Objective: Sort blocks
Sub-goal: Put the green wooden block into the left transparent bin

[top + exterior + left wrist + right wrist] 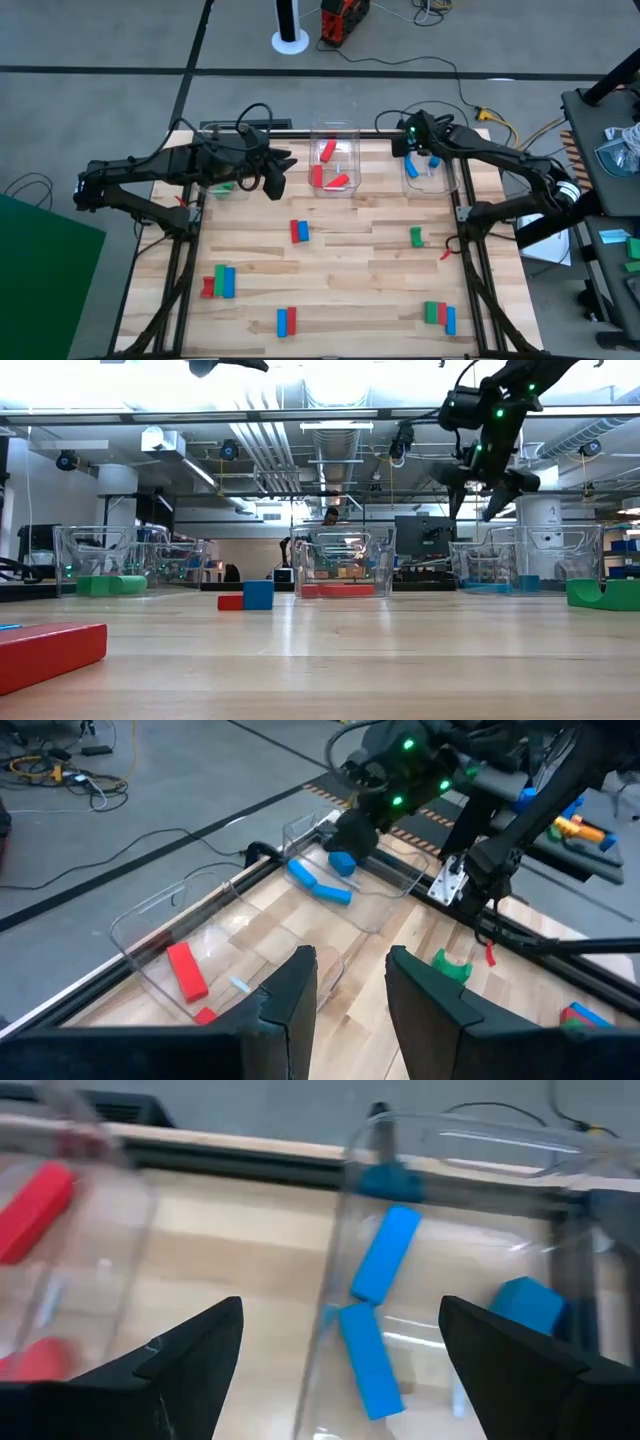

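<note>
Lying below the right gripper's (340, 1355) spread jaws, blue blocks (385, 1265) inside a clear bin (345, 1200).

Beyond my table (340, 255) of pale wooden planks lies a grey concrete floor (100, 40) strewn with cables. Farther back, an open hall with white ceiling pipes (290, 445) and bright strip lights.

Three clear plastic bins stand in a row along the table's far edge — the left clear bin (222, 180) under the left arm, the middle clear bin (334, 160), and the right clear bin (430, 170) below the right gripper (408, 143). Small rectangular bars lie inside each bin. More bars (299, 232) lie loose on the wooden table (350, 280) in front — paired or clustered, well apart.
</note>
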Robot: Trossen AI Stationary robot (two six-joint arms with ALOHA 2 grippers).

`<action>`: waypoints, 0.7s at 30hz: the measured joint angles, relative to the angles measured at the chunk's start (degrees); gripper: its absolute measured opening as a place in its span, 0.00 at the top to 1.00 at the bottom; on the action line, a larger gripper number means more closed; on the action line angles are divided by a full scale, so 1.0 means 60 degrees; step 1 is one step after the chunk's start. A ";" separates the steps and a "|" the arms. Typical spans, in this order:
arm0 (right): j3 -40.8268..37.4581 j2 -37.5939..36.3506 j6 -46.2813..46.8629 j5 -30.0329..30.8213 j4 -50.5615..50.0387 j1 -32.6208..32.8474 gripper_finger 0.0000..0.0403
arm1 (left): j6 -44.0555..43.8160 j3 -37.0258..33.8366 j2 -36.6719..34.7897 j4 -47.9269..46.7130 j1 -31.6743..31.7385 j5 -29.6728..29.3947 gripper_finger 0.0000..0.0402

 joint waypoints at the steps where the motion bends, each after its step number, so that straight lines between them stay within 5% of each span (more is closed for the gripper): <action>1: 0.0000 -0.0058 0.0003 -0.0071 0.0002 0.0126 0.20 | 0.0000 0.0000 0.0000 -0.0036 0.0000 0.0006 0.75; 21: 0.0909 -0.0789 0.1966 -0.2346 -0.0033 0.3464 0.38 | -0.0150 0.0000 0.0004 -0.0868 0.0000 0.0015 0.75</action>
